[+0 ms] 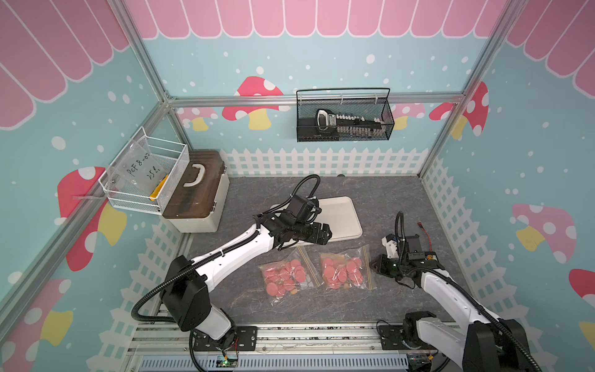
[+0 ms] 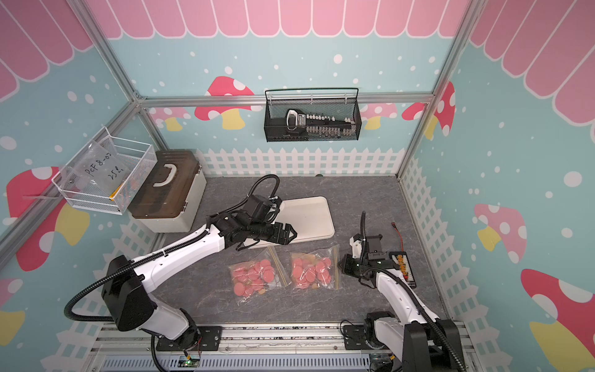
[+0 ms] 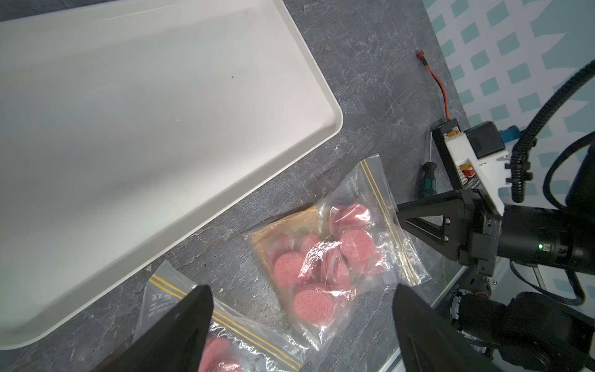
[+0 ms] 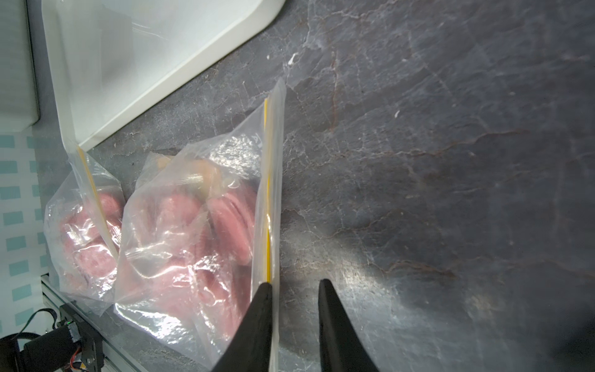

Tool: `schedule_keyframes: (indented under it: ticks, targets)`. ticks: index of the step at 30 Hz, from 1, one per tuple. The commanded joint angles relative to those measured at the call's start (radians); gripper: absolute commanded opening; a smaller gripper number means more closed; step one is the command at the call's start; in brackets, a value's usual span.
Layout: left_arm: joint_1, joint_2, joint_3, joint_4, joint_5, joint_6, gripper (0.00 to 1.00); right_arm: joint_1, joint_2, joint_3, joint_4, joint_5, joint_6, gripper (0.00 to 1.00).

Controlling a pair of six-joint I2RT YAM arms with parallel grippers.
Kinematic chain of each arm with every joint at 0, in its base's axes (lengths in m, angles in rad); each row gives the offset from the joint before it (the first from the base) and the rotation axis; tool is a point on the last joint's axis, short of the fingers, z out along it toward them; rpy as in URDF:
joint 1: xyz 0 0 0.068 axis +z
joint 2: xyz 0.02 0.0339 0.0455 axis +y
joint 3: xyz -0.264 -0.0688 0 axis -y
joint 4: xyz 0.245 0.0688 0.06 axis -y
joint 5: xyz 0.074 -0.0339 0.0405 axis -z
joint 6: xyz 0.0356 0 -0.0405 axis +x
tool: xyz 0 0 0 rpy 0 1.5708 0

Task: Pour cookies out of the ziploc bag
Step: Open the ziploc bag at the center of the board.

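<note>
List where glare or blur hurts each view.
Right wrist view: glare on the bag washes out its blurred cookies; left wrist view: the same cookies look sharp, embossing visible; both top views: even light, no glare on the tray.

The left pincer (image 3: 299, 309) gapes wide, the right pincer (image 4: 296, 285) barely parted

You'll find the left bag (image 1: 306, 261) and right bag (image 1: 360, 255) side by side on the surface (image 1: 386, 199), cookies (image 1: 331, 273) in both. The tray (image 1: 344, 219) sits just behind them, the box (image 1: 196, 193) left of it.
</note>
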Motion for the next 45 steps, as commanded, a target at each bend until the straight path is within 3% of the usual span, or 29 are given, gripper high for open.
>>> schedule_keyframes:
  ticks: [1,15,26,33,45]
  targets:
    - [-0.006,-0.003,0.003,0.003,0.007,-0.015,0.91,0.006,0.012,-0.011,0.010,-0.025,-0.010,0.22]
    - [-0.027,0.006,0.000,0.026,0.023,-0.033,0.91,0.015,0.018,-0.008,0.021,-0.064,-0.019,0.00]
    - [-0.079,0.099,0.047,0.114,0.157,-0.118,0.80,0.028,-0.050,0.065,-0.059,-0.100,-0.022,0.00]
    - [-0.126,0.196,0.095,0.185,0.171,-0.195,0.77,0.058,-0.032,0.092,-0.076,-0.080,-0.014,0.00]
    - [-0.206,0.400,0.251,0.176,0.187,-0.255,0.61,0.089,-0.033,0.100,-0.068,-0.039,0.052,0.00]
